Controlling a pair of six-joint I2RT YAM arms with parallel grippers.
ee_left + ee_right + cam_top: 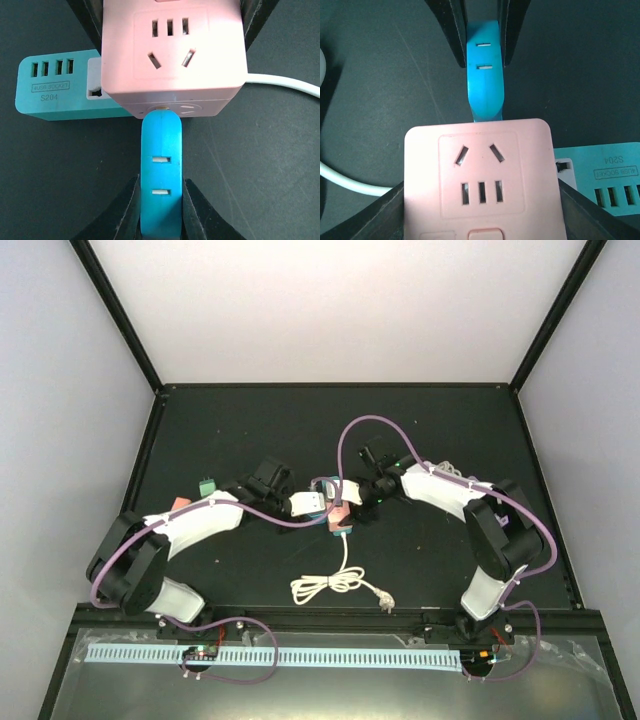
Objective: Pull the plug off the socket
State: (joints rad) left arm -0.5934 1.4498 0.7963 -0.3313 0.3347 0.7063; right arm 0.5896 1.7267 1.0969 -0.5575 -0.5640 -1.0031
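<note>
The left tool is clamped on the blue plug, which is inserted in the pink socket. The right tool grips the socket's sides, mid-surface.

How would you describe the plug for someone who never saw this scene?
On the black table, find the pink cube socket at its middle. The plug sticks out of its side: slim, bright blue, two small slots, unlike the wide teal USB block nearby.

The pink socket and blue plug look like smooth plastic; the black table is matt, faintly scratched.
</note>
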